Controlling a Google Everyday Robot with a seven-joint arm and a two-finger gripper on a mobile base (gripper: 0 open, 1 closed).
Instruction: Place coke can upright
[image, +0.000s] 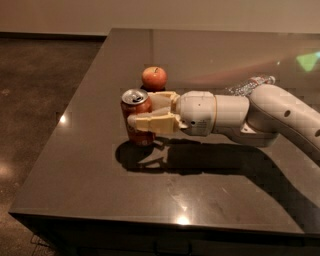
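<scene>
scene: a dark, glossy table seen from the front and a little above, with a brown floor to its left and a pale wall along the top edge.
arm: a white robot arm comes in from the right edge and lies low and nearly level over the tabletop, pointing left.
gripper: the gripper is at the arm's left end, over the left-centre of the table. its two cream fingers are clamped on the can, one on the near side and one on the far side, with only the can's width between them.
coke can: the coke can is red with a silver top and stands upright in the grip, pull-tab end up. the near finger crosses its middle. its base is down at the table surface, but i cannot tell whether it rests there or hangs just clear.
apple: a round red apple sits on the table just behind the can and gripper, stem up, not touching the can.
bottle: a clear plastic bottle lies on its side further back on the right, partly hidden behind the arm.
shadow: a dark shadow of the can and arm falls on the table just in front of them.
light: small bright reflections show on the tabletop near the left edge and the front edge, and a green glow at the far right.
</scene>
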